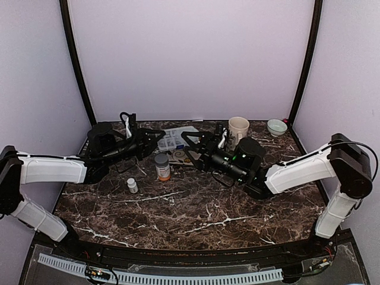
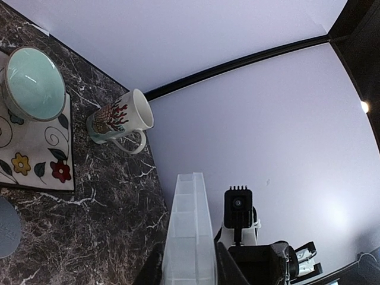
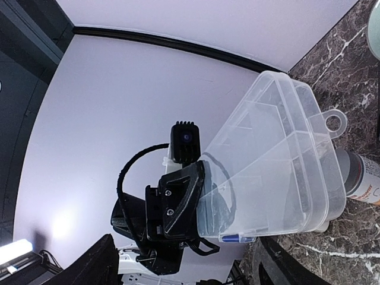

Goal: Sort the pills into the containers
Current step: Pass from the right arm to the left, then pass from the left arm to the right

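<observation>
box: the clear plastic rectangular pill box is at the back-middle of the dark marbled desk, right between the tips of the two arms
compartments: in the right wrist view you can see the small square compartments through the clear walls, split up by thin dividers
pills: way too small to pick out in any view, so honestly can't say which compartment has any
left gripper: jaws clamped on one end of the pill box; from the left wrist camera the box shows edge-on and runs straight away from it
right gripper: jaws stand wide apart at the opposite end of the box; the box's lower edge is right by the fingertips, but I can't tell whether they actually pinch it
bottle 1: an orange bottle with a grey cap stands upright just in front of the box, on the near side
bottle 2: a tiny white bottle stands upright nearer the left arm, apart from the orange one
mug: a cream mug with a reddish pattern stands behind the right arm's wrist
bowl: a pale green bowl sits in the back right corner
mat: a white mat with painted flowers lies flat on the desk; in the left wrist view the bowl shows right against its edge
</observation>
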Robot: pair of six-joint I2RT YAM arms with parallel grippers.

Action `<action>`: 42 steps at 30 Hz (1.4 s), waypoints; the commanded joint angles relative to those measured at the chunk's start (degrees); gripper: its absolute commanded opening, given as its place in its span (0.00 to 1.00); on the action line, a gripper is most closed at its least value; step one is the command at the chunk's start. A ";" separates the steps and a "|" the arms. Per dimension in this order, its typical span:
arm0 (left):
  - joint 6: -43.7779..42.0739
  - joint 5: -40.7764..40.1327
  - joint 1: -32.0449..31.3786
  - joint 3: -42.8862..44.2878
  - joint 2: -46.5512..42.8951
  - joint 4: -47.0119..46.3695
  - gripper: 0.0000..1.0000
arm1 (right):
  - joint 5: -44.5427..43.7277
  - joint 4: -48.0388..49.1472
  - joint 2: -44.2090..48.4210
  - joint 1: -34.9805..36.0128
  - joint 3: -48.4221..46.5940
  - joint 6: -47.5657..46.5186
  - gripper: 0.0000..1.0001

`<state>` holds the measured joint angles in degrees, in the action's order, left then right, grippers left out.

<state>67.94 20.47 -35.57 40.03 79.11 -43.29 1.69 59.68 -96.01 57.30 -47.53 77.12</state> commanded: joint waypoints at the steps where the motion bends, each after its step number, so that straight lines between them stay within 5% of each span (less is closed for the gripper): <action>1: -0.57 3.17 -0.02 0.77 1.03 -2.18 0.00 | 3.76 4.23 -2.13 -0.77 -2.60 3.56 0.77; 26: -2.77 2.58 -0.02 3.29 1.43 -0.13 0.00 | 6.95 5.14 -5.43 -0.17 -3.80 6.37 0.73; 42: -3.79 1.84 1.82 2.67 0.64 1.39 0.00 | 6.96 3.51 -6.28 -0.87 -5.03 5.14 0.45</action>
<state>65.12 22.02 -34.22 41.87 80.79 -41.65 8.82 62.52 -102.69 56.62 -51.44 83.18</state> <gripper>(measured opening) 0.239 0.489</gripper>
